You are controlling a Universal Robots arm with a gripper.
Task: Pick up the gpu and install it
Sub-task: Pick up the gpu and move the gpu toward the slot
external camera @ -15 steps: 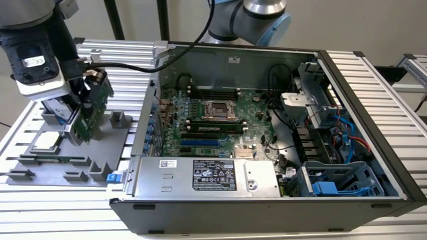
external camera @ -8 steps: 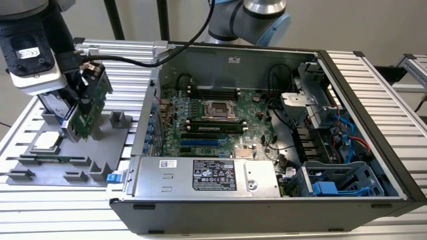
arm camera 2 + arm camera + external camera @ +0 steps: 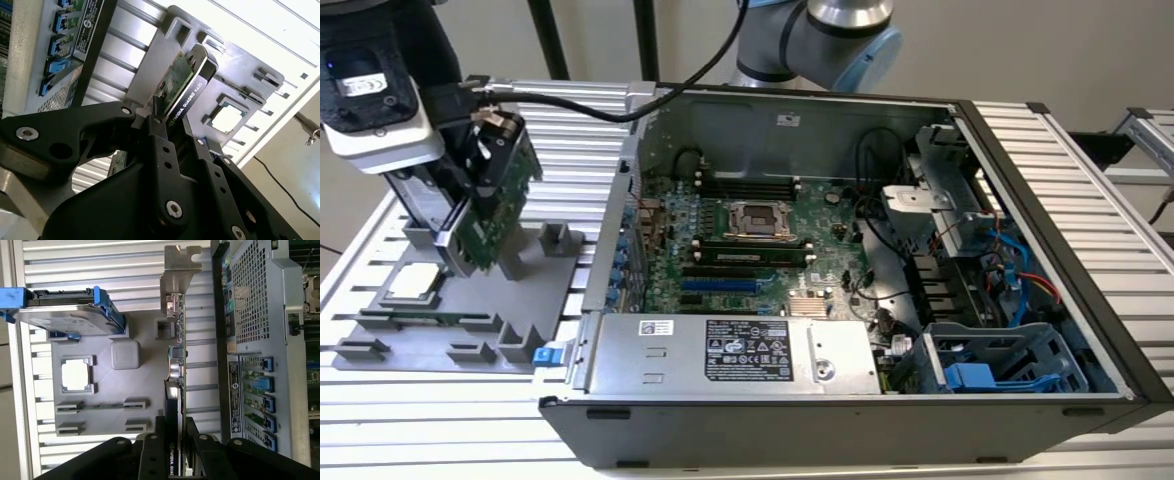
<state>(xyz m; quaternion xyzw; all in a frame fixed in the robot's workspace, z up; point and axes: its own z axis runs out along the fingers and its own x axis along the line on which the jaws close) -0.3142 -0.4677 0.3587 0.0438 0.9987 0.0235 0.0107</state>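
Note:
My gripper (image 3: 490,160) is shut on the gpu (image 3: 494,210), which hangs tilted over the grey parts tray (image 3: 440,335) at the exterior view's left. The card's green board faces the computer case and its lower end sits close to the tray's posts. Both wrist views show the card edge-on between the black fingers (image 3: 159,131), as the gpu (image 3: 184,85) in the second wrist view and the gpu (image 3: 175,370) in the first. Its silver end bracket (image 3: 179,265) points away from the gripper (image 3: 175,442). The open computer case (image 3: 1014,200) lies to the right, with the motherboard (image 3: 734,240) exposed.
A square silver CPU chip (image 3: 414,283) rests in the tray, and a hard drive in a blue frame (image 3: 65,315) stands on it. The case wall (image 3: 620,220) rises between tray and motherboard. A power supply (image 3: 734,350) and drive cages (image 3: 1001,360) fill the case's near side.

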